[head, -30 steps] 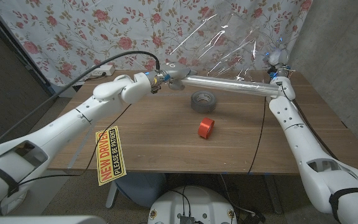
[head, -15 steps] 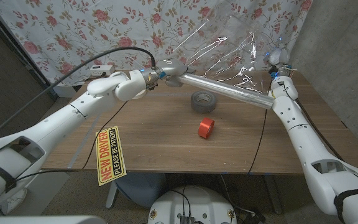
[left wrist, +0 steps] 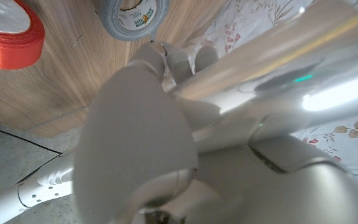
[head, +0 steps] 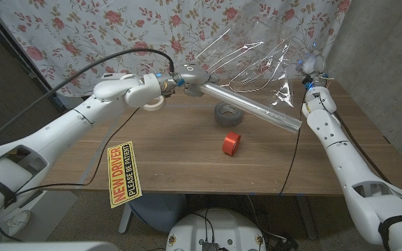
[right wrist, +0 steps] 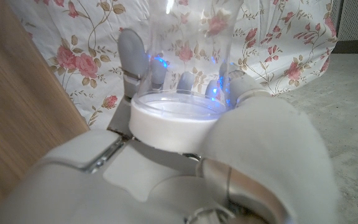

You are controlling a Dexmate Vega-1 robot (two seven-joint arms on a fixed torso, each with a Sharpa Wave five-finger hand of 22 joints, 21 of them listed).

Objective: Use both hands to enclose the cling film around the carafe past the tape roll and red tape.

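My left hand (head: 189,74) grips one end of the cling film roll (head: 253,105), a long silvery tube slanting down over the table toward my right arm. A clear sheet of cling film (head: 257,56) stretches from the roll up to the carafe (head: 311,64), which my right hand (head: 314,75) holds at the table's far right. In the right wrist view the carafe (right wrist: 185,56) is clear glass on a white base, with my right hand (right wrist: 241,155) wrapped around it. The grey tape roll (head: 229,113) and red tape (head: 232,143) lie below the tube. The left wrist view shows my left hand (left wrist: 148,130), the roll (left wrist: 278,56), the grey tape roll (left wrist: 135,15) and red tape (left wrist: 8,34).
A yellow "NEW DRIVER" sign (head: 125,174) hangs off the wooden table's (head: 166,153) near left edge. A black cable (head: 103,66) arcs over my left arm. A floral curtain (head: 82,35) hangs behind the table.
The roll's free end has swung down and toward me, from level to slanting over the grey tape roll. My left hand shifted slightly left, and the film has spread wider.
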